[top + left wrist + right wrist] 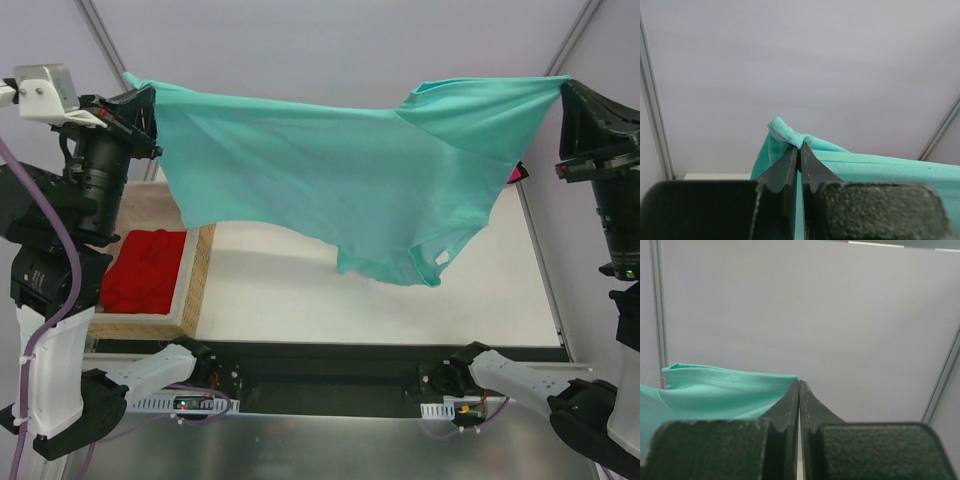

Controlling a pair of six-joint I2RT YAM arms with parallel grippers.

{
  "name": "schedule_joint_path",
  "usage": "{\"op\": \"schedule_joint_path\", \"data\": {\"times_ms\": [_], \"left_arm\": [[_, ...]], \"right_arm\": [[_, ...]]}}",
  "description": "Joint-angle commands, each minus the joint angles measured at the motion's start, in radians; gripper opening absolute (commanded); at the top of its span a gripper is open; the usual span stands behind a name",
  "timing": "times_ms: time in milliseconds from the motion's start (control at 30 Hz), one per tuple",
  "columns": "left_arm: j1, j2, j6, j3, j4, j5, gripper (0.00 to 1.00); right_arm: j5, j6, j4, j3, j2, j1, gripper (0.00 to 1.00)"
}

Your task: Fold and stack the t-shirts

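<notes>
A: How far along does the folding look?

B: Partly done, at a guess. The teal t-shirt [340,180] hangs in the air above the table [380,300], stretched from 10 o'clock to 2 o'clock in the overhead view. Its lower part sags toward the centre and does not seem to touch the surface. Part of what looks like a folded stack shows behind it at the right.

A: And the pincers?

B: The left pincer [140,110] is clamped tight on a bunched corner of the teal cloth at 10 o'clock. The right pincer [565,95] is pressed together just as firmly on the hemmed edge at 2 o'clock.

A: The other shirts?

B: A red t-shirt [145,270] lies crumpled and unfolded in the wicker basket [195,285] at 8 o'clock. A sliver of magenta cloth [517,173] peeks out at 3 o'clock, behind the teal one. So some folding is likely already done.

A: The surface and the room?

B: The table is white, smooth and matte. Pale grey walls [330,40] enclose it, with slim metal poles [100,40] running up the corners.
</notes>
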Motion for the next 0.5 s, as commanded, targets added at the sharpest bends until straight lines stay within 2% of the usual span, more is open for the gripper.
{"op": "schedule_joint_path", "data": {"times_ms": [0, 200, 333, 467], "left_arm": [[0.008, -0.016, 0.055, 0.100, 0.093, 0.067, 0.00], [0.008, -0.067, 0.046, 0.100, 0.096, 0.139, 0.00], [0.008, -0.074, 0.046, 0.047, 0.102, 0.115, 0.00], [0.008, -0.083, -0.009, -0.099, 0.116, 0.064, 0.00]], "right_arm": [[-0.057, -0.052, 0.048, 0.113, 0.002, 0.002, 0.01], [-0.117, -0.038, 0.082, 0.064, -0.056, 0.000, 0.01], [-0.074, -0.056, 0.082, 0.017, -0.054, 0.002, 0.01], [-0.014, -0.056, 0.151, -0.175, -0.105, 0.002, 0.01]]}}
